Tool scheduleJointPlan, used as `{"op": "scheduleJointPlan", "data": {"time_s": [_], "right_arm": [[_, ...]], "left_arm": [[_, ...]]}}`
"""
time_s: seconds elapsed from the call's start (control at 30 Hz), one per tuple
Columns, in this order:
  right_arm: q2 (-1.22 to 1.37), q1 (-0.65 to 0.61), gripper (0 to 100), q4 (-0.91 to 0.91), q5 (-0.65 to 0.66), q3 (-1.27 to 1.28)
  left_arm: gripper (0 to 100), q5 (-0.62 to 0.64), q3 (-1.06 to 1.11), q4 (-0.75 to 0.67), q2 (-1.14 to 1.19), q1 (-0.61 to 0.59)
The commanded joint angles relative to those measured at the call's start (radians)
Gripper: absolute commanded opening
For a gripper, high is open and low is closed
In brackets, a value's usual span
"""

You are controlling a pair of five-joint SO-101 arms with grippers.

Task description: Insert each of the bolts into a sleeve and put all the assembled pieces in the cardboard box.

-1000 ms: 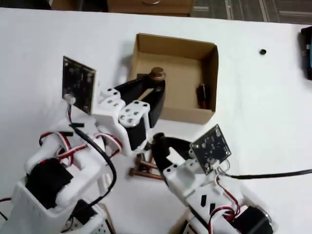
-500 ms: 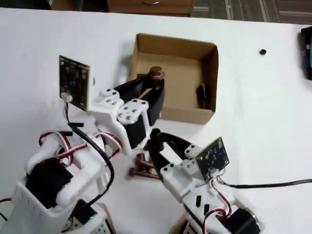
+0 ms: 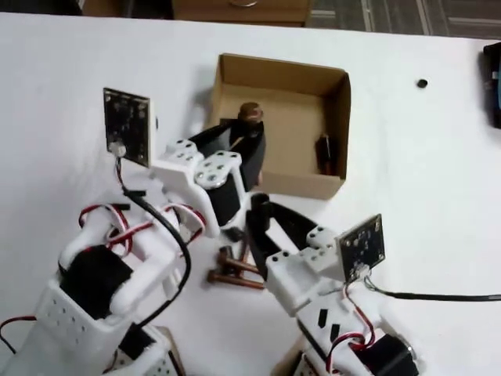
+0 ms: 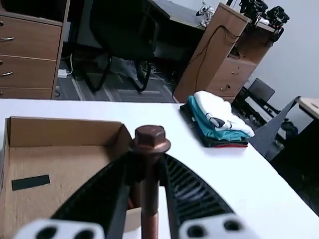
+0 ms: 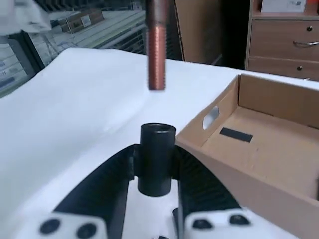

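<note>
Right tool (image 5: 155, 172), clamping the sleeve (image 5: 156, 149), has crept beneath the bolt (image 5: 158, 50) gripped by the left tool (image 4: 147, 172) — any offset could jam its tip on the rim.

Left claw (image 3: 249, 131) grips bolt (image 3: 250, 112) over cardboard box (image 3: 293, 184); right claw (image 3: 261, 213) grips sleeve (image 3: 256, 202).

Both arms (image 3: 188, 168) crowd the cardboard box (image 3: 301, 185) at its near wall, loose bolts (image 3: 235, 276) on the counter (image 3: 415, 157) before it; counter right of the box lies open.
</note>
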Motion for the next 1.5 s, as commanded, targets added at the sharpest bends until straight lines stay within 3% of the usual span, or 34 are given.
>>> {"op": "scheduleJointPlan", "data": {"time_s": [0.0,1.07,1.47], "right_arm": [[-0.010,0.005,1.9,-0.044,-0.008,-0.005],[-0.010,0.012,1.9,-0.113,-0.002,0.037],[-0.008,0.024,1.9,-0.145,0.000,0.038]], "left_arm": [[2,0.005,0.013,-0.031,-0.006,-0.012],[2,0.048,0.039,0.049,-0.011,-0.005],[3,0.043,0.151,0.054,-0.057,0.081]]}}
